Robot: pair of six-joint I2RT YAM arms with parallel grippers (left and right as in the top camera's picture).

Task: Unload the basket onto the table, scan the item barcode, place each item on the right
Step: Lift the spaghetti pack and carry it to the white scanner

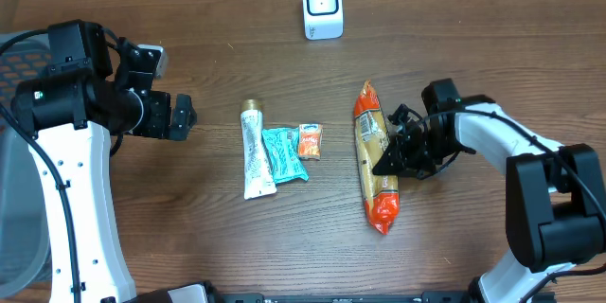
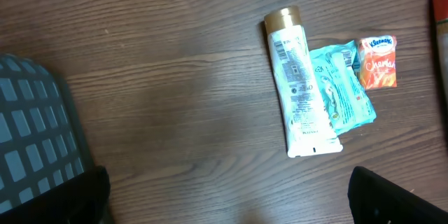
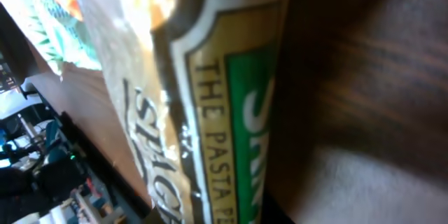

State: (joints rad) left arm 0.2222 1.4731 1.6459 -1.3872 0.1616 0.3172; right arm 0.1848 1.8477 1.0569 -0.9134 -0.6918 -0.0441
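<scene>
Wooden table (image 1: 454,19) fills the overhead view. On it, right of centre, lies the pasta pack (image 1: 372,161), lengthwise from top to bottom, orange at both ends. Right gripper (image 1: 393,158) sits at the pack's right edge, touching it; whether the jaws pinch it I cannot tell. In the right wrist view the pack's label runs down the middle. At centre lie a tube (image 1: 254,151), a teal pouch (image 1: 284,154) and an orange sachet (image 1: 310,140). A white scanner (image 1: 322,6) stands at top centre. Left gripper (image 1: 183,115), spread wide, hangs at left, well apart from the tube.
</scene>
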